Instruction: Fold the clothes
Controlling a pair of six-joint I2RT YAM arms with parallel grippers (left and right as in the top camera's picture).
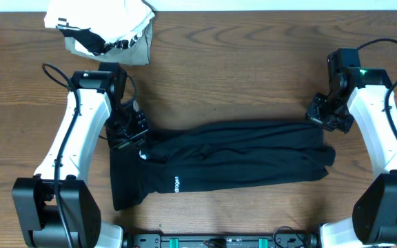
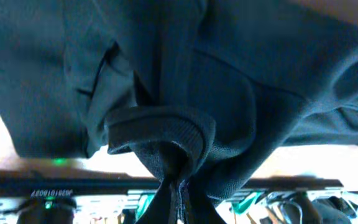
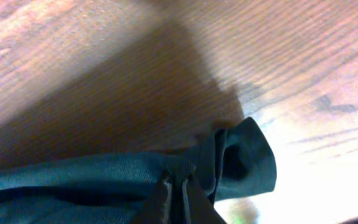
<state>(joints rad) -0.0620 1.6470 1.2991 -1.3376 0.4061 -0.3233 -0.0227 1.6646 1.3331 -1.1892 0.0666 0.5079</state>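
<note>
The black garment point(image 1: 233, 155) lies stretched in a long band across the wooden table, with a small white logo point(image 1: 176, 184) near its front left. My left gripper point(image 1: 131, 131) is shut on the garment's left end, bunched fabric pinched between its fingers point(image 2: 179, 186). My right gripper point(image 1: 320, 116) is shut on the garment's right end, a fold of cloth point(image 3: 229, 162) clamped between its fingertips point(image 3: 179, 183). The white neck tag is hidden.
A white-and-grey bundle with striped trim point(image 1: 105, 31) lies at the back left of the table point(image 1: 240, 76). The arm bases stand at the front corners, with a dark rail along the front edge point(image 1: 219, 241).
</note>
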